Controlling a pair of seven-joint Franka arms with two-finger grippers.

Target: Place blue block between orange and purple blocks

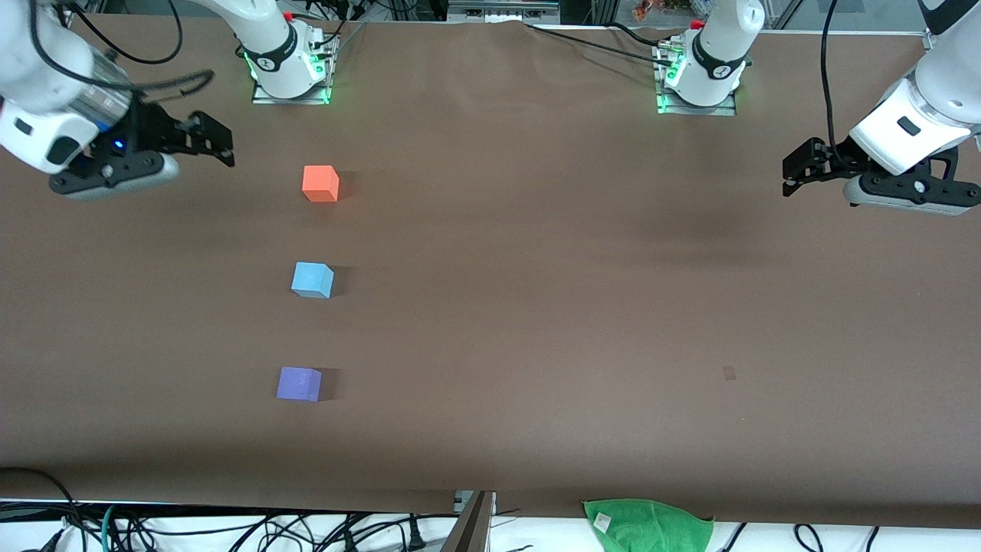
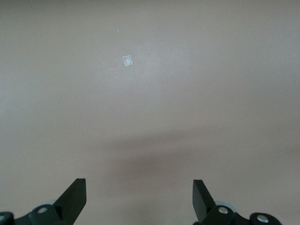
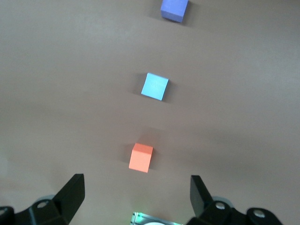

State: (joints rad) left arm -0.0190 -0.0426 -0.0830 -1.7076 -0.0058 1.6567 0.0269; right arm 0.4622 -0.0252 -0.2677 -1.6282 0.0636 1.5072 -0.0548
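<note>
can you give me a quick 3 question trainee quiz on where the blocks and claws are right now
1. True or false: the blue block already lies between the orange block and the purple block.
2. Which block is nearest the front camera? A orange, B blue, C purple.
3. Fill in: both the left claw and the right claw are open and hold ____.

Key: 1 true. 2 C. 3 nothing; each hangs over bare table at its own arm's end, the right one nearer the blocks.
</note>
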